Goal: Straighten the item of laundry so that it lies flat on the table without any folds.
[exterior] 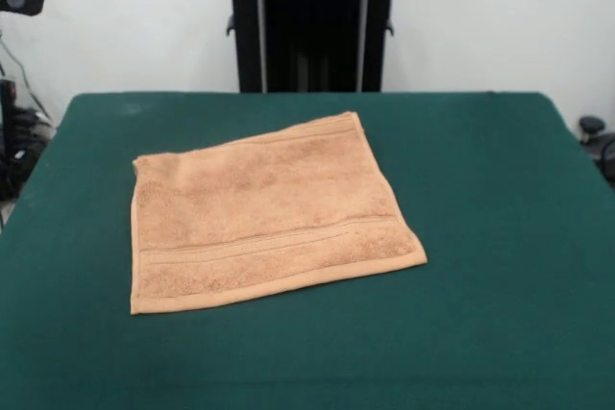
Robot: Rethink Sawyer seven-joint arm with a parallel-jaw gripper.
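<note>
The tan terry-cloth towel (264,213) lies spread out on the dark green table (500,237), left of the table's middle and turned a little askew. A woven band stripe runs near its front hem. It looks flat, with only slight ripples near its far left corner. Of the gripper and arm, only a black part shows at the top left corner of the front view.
The robot's black pedestal (312,26) stands at the table's far side, with a red part at the top edge. Dark equipment and cables sit beyond the table's left edge (19,132). A black object shows beyond the right edge (598,141).
</note>
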